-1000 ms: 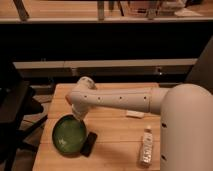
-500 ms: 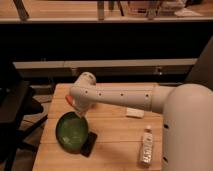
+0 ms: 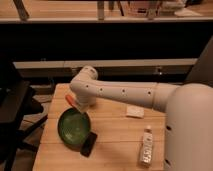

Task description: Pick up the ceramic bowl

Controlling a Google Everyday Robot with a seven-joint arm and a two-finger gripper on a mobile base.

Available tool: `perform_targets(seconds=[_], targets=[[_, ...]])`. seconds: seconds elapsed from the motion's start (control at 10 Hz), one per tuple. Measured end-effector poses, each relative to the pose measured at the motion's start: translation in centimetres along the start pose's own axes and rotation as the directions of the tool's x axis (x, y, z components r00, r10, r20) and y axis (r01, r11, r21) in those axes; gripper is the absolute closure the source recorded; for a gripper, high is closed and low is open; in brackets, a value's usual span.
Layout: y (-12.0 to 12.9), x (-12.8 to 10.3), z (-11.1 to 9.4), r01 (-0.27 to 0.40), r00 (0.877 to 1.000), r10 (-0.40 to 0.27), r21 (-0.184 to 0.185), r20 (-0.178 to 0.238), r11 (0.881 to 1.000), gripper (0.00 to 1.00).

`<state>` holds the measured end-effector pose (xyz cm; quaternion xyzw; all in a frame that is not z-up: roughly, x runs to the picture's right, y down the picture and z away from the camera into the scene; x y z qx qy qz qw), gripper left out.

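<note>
one green ceramic bowl (image 3: pixel 74 128) now shows tilted, its far rim raised toward the arm and its near rim low over the wooden table (image 3: pixel 115 135), whereas half a second ago it sat a little lower and further left. that shift suggests the lift is under way, though whether the bowl is fully clear of the wood cannot be told. the gripper (image 3: pixel 76 106) sits at the bowl's upper rim, mostly hidden under the white arm (image 3: pixel 120 92); an orange part shows there, and the fingers are all but shut, though it cannot be told whether they hold the rim. just beside the bowl's lower right edge lies a black slab (image 3: pixel 89 144), touching or nearly so. well apart to the right stand a small bottle (image 3: pixel 146 148) and a pale card (image 3: pixel 135 111).
</note>
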<state>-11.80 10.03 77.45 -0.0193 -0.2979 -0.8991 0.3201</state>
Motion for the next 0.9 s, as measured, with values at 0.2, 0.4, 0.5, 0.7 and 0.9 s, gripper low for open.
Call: perform_targets(seconds=[0.2, 0.4, 0.5, 0.7, 0.9], targets=[[0.5, -0.1, -0.6, -0.002, 1.000, 0.002, -0.003, 0.000, 1.000, 1.00], [0.9, -0.2, -1.0, -0.001, 1.000, 0.001, -0.007, 0.000, 1.000, 1.00], [1.1, -0.4, -1.2, 0.000, 1.000, 0.000, -0.009, 0.001, 1.000, 1.00], [1.8, -0.8, -1.7, 0.000, 1.000, 0.000, -0.013, 0.003, 1.000, 1.00], [2.1, -0.8, -2.1, -0.001, 1.000, 0.001, -0.016, 0.001, 1.000, 1.00]])
